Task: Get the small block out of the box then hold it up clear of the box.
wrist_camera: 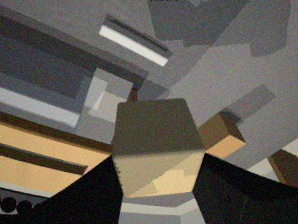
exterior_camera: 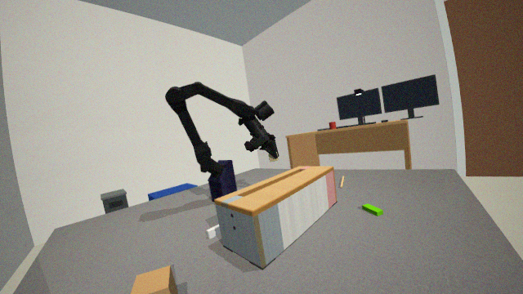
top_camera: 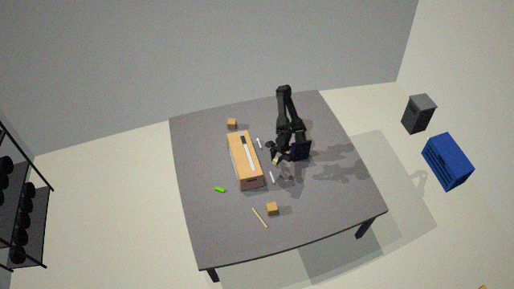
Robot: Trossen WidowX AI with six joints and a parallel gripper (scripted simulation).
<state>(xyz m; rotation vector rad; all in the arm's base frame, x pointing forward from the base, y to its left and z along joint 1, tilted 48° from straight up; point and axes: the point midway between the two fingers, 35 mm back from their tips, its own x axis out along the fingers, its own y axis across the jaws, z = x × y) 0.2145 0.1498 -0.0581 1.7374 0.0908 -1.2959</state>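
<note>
The small pale yellow block (top_camera: 275,160) (exterior_camera: 273,159) (wrist_camera: 159,142) is off the table, between my fingertips. My gripper (top_camera: 275,159) (exterior_camera: 274,157) (wrist_camera: 154,156) is shut on it. In the exterior view the block shows above the level of the box top. The long box (top_camera: 235,150) (exterior_camera: 304,212) (wrist_camera: 40,140) stands upright, with a wooden top with a slot, a pink end and a grey-blue end. In the top view the gripper and block are to the right of the box, with a gap between. The shelf inside is hidden in the top and exterior views.
White bars (top_camera: 259,143) (top_camera: 272,177) lie along the box's arm side. One orange cube (top_camera: 231,124) (exterior_camera: 153,282) is past the grey-blue end, another (top_camera: 272,209) past the pink end near a thin stick (top_camera: 259,217) (exterior_camera: 342,182). A green bar (top_camera: 219,189) (exterior_camera: 372,210) lies beyond the box. A navy block (top_camera: 302,150) (exterior_camera: 230,180) stands at the arm's base.
</note>
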